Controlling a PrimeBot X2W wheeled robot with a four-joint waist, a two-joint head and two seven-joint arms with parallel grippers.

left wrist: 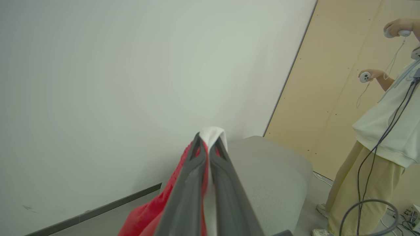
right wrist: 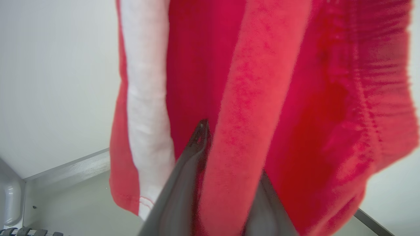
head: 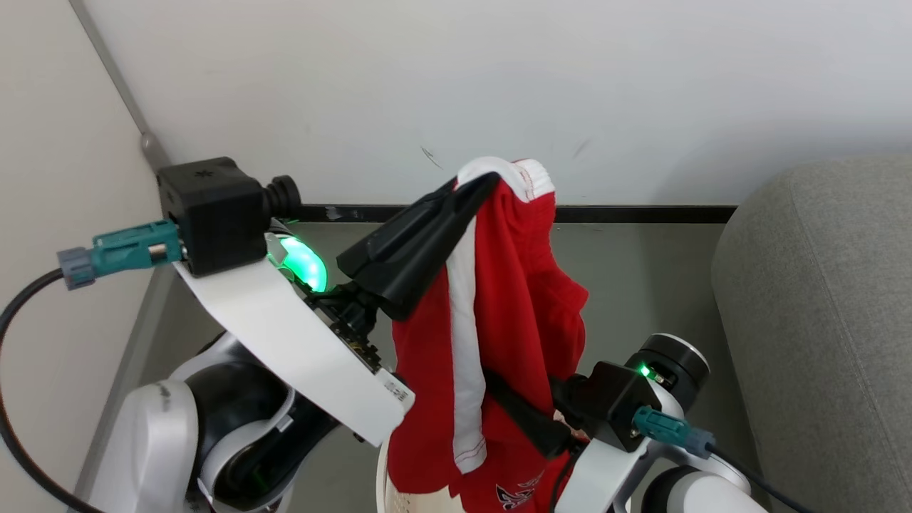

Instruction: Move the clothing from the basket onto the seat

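A red garment with a white side stripe hangs in the air, held up by its white waistband in my shut left gripper. The left wrist view shows both fingers pinched on that white band, with red cloth trailing below. Lower down, my right gripper grips a fold of the same cloth; one finger shows and the fold covers the other. Red fabric with black-and-white lettering hangs at the cream perforated basket below. The grey seat stands to the right.
A pale wall with a dark skirting strip runs close behind the garment, meeting a side wall at the left corner. The floor is grey. Beyond the seat, a person stands holding two controllers, cables hanging, in front of a tan panel.
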